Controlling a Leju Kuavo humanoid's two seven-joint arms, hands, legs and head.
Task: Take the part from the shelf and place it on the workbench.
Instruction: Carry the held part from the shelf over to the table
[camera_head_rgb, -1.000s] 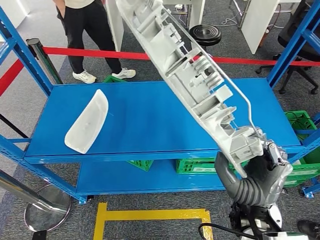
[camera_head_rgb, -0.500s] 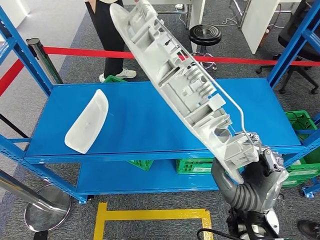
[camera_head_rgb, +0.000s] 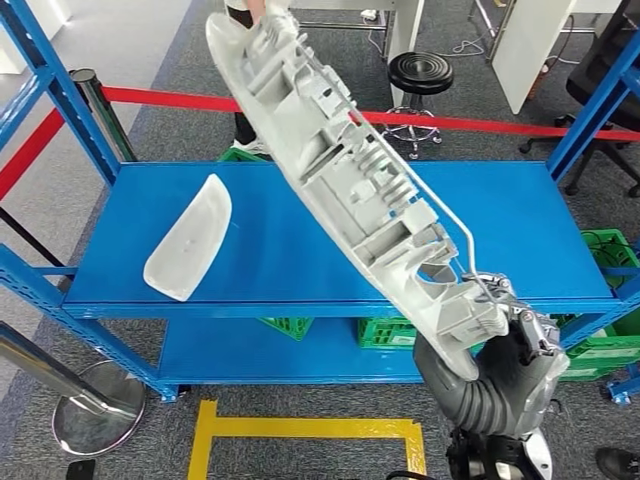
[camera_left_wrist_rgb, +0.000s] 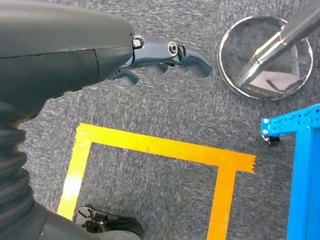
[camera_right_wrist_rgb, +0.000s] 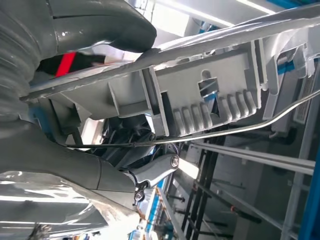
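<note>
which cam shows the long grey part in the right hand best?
Head view: the long grey part shows end to end, ribbed side up, tilted over the blue shelf, its near end held by the right hand. The right wrist view shows a close section of its ribs. The left wrist view looks at floor.

My head view looks forward and down over the blue shelf (camera_head_rgb: 302, 240) from high up. My left wrist view faces the carpet and yellow floor tape (camera_left_wrist_rgb: 158, 145), which the head view shares. My right wrist view sits close under the grey part (camera_right_wrist_rgb: 211, 95).
</note>
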